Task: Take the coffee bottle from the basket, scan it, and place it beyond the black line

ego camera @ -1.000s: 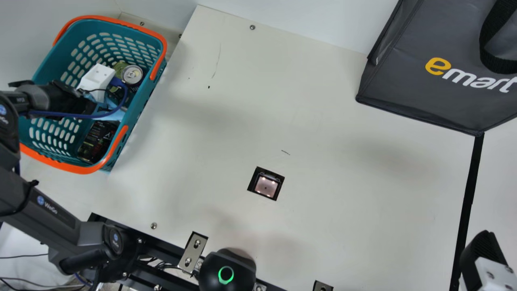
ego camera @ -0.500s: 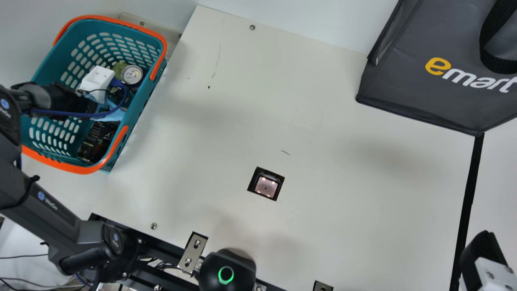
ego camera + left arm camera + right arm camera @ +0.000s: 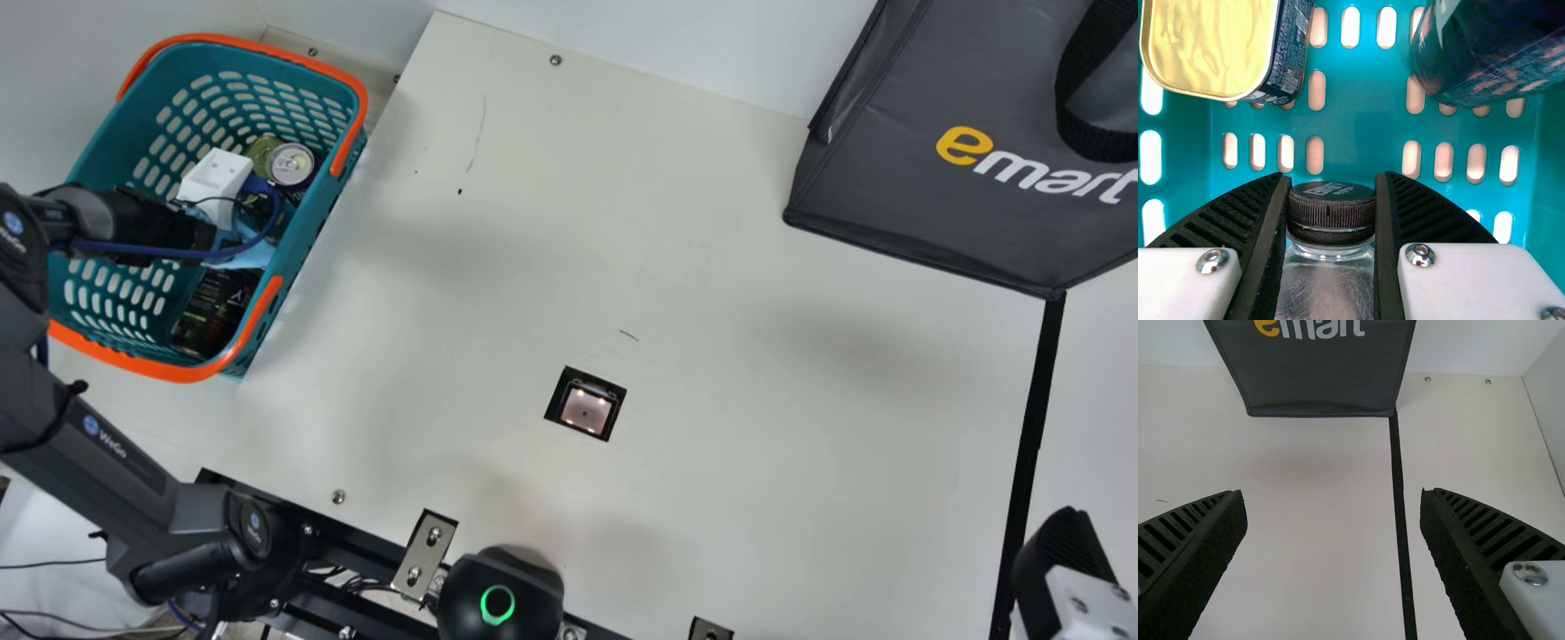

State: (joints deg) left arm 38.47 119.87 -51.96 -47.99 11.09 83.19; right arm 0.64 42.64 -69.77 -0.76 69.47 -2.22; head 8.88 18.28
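My left gripper (image 3: 214,188) is down inside the teal basket (image 3: 307,233), its fingertips hidden there. In the left wrist view, the left gripper (image 3: 1332,217) is shut on the coffee bottle (image 3: 1331,208), one finger against each side of its black ribbed cap; clear plastic shows below the cap. At the lower right of the main view is my right gripper (image 3: 1062,569); in the right wrist view the right gripper (image 3: 1333,513) stands open with nothing between its fingers. The scanner (image 3: 586,410) is set in the table, left of the black line (image 3: 1029,436).
A dark grey bag (image 3: 898,178) stands at the back right, by the far end of the black line. Near the bottle in the basket are a tin with a yellowish lid (image 3: 1211,47) and a dark package (image 3: 1488,53).
The left arm and its gripper have shifted slightly to the right inside the basket. My right gripper has kept still.
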